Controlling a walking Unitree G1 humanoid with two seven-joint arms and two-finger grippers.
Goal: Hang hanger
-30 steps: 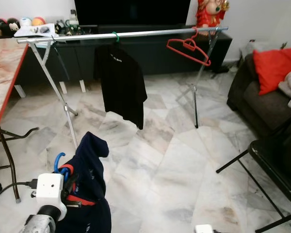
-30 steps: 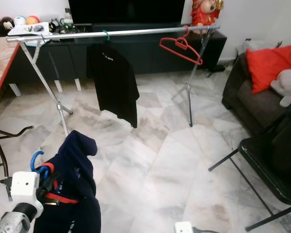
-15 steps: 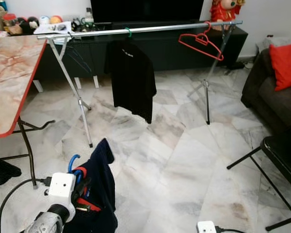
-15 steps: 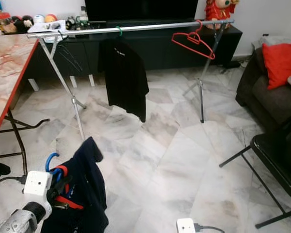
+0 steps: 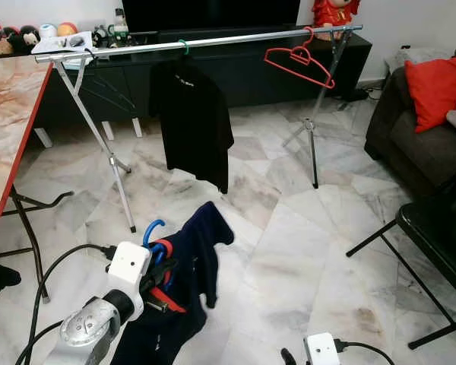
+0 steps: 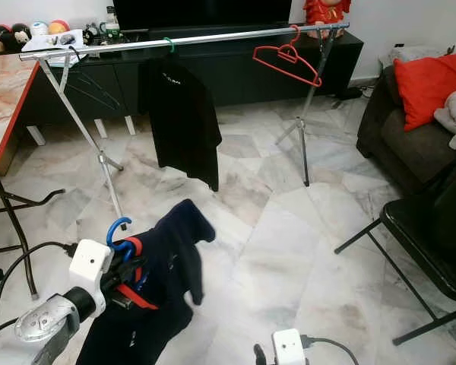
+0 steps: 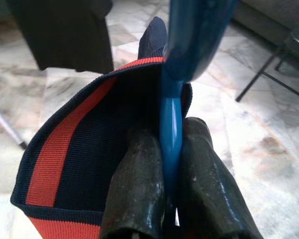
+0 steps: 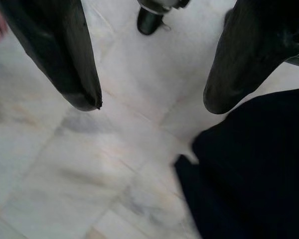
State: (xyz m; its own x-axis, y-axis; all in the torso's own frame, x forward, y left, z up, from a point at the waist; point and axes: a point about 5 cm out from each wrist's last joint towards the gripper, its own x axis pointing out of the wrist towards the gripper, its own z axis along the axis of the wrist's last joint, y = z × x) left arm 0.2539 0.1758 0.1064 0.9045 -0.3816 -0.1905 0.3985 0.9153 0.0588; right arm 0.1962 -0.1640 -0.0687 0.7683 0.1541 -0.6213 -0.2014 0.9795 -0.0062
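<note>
My left gripper [image 5: 156, 275] is shut on the neck of a blue hanger [image 5: 153, 230], low in front of me. The hanger carries a navy garment [image 5: 191, 266] with a red-striped collar [image 7: 55, 164]. In the left wrist view the two black fingers [image 7: 138, 191] clamp the blue hanger [image 7: 170, 124] between them. Across the room stands a silver clothes rail [image 5: 228, 42]. On it hang a black T-shirt [image 5: 190, 122] on a green hanger and a bare red hanger [image 5: 300, 62]. My right gripper [image 8: 152, 107] is open and points down at the marble floor beside the dark cloth.
A marble-topped table [image 5: 4, 129] with a red edge stands at the left. A black folding chair [image 5: 433, 236] and a dark sofa with a red cushion [image 5: 438, 85] are at the right. A black TV console [image 5: 251, 72] runs behind the rail. A black cable [image 5: 53, 266] loops from my left wrist camera back to the arm.
The camera has shifted. My left gripper, still shut on the hanger, is higher and nearer the middle of the view, and the navy garment has swung out to the right.
</note>
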